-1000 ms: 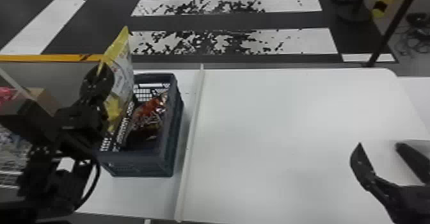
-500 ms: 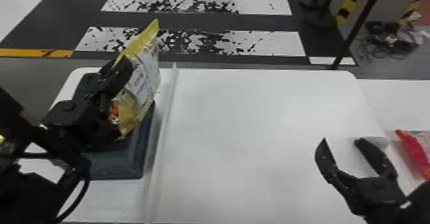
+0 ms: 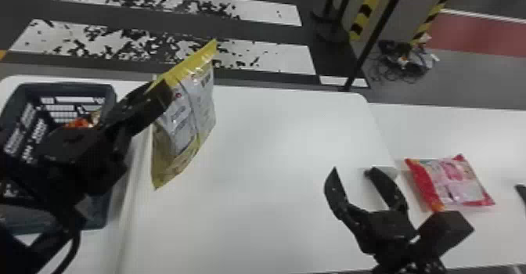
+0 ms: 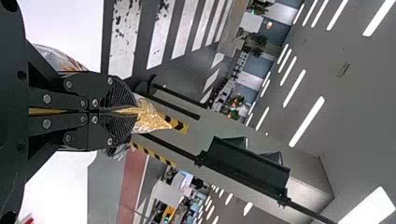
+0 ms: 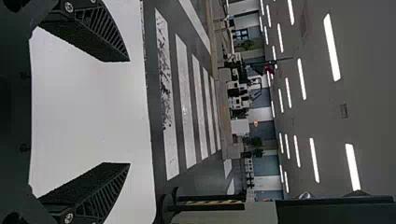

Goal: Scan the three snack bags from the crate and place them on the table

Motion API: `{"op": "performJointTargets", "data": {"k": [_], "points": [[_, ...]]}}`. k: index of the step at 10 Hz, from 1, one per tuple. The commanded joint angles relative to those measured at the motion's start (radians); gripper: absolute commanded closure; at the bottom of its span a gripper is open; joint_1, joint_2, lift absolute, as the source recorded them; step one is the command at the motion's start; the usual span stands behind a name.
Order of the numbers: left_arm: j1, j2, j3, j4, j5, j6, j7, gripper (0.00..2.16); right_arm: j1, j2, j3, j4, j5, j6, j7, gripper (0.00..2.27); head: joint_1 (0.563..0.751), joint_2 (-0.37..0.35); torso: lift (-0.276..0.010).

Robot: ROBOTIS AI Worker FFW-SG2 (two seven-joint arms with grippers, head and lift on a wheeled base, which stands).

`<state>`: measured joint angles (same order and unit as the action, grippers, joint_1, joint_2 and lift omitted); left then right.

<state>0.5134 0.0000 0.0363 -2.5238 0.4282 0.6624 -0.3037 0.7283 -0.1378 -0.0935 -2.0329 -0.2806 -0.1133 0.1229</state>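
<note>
- Gripping the yellow-and-silver snack bag [image 3: 190, 116] by one side edge in the left gripper [image 3: 166, 91], pressing the jaws together on the film.
- Holding that bag raised and tilted in the head view, just beside the dark crate [image 3: 98, 214], by the bench [image 3: 274, 222]; hard to tell if touching the surface.
- Poking a crumpled, golden end of the bag past the closed jaws, in the left wrist view.
- Spreading the jaws of the right gripper [image 3: 352, 170] wide apart, empty, near the bench's right edge.
- Showing a red-and-pink snack bag [image 3: 456, 183] flat on the adjoining bench [image 3: 489, 136], near the right gripper.
- Showing an orange-red snack bag [image 3: 80, 123] inside the crate, partly hidden by the left arm.
</note>
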Motion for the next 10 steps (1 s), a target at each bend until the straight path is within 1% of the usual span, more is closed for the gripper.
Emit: {"op": "performJointTargets", "data": {"k": [1, 3, 4, 5, 7, 8, 9, 10], "points": [[-0.019, -0.003, -0.065, 0.068, -0.011, 0.0, 0.0, 1.9, -0.003, 0.001, 0.0, 0.0, 0.0, -0.001, 0.0, 0.09, 0.695, -0.225, -0.062], [-0.062, -0.003, -0.154, 0.174, -0.011, 0.0, -0.005, 1.89, -0.001, 0.003, -0.015, -0.001, -0.014, -0.007, 0.0, 0.09, 0.695, -0.284, -0.062], [-0.092, -0.003, -0.191, 0.229, -0.003, 0.0, -0.028, 1.89, -0.001, 0.004, -0.026, -0.001, -0.026, -0.013, 0.0, 0.09, 0.695, -0.306, -0.062], [-0.116, -0.003, -0.211, 0.277, 0.023, 0.003, -0.049, 1.89, 0.0, 0.009, -0.034, -0.001, -0.029, -0.019, 0.0, 0.09, 0.695, -0.346, -0.062], [-0.177, -0.003, -0.248, 0.384, 0.098, 0.015, -0.083, 1.89, 0.0, 0.012, -0.043, 0.0, -0.046, -0.029, 0.0, 0.09, 0.695, -0.35, -0.062], [-0.199, -0.003, -0.277, 0.436, 0.103, 0.012, -0.086, 1.9, 0.0, 0.014, -0.048, 0.0, -0.048, -0.035, 0.0, 0.09, 0.695, -0.35, -0.062], [-0.222, -0.003, -0.305, 0.497, 0.107, 0.012, -0.103, 1.9, 0.0, 0.015, -0.051, 0.0, -0.049, -0.035, 0.0, 0.09, 0.695, -0.35, -0.062], [-0.257, -0.003, -0.351, 0.562, 0.101, 0.009, -0.103, 1.9, -0.001, 0.015, -0.052, -0.001, -0.049, -0.035, 0.0, 0.09, 0.695, -0.35, -0.062]]}}
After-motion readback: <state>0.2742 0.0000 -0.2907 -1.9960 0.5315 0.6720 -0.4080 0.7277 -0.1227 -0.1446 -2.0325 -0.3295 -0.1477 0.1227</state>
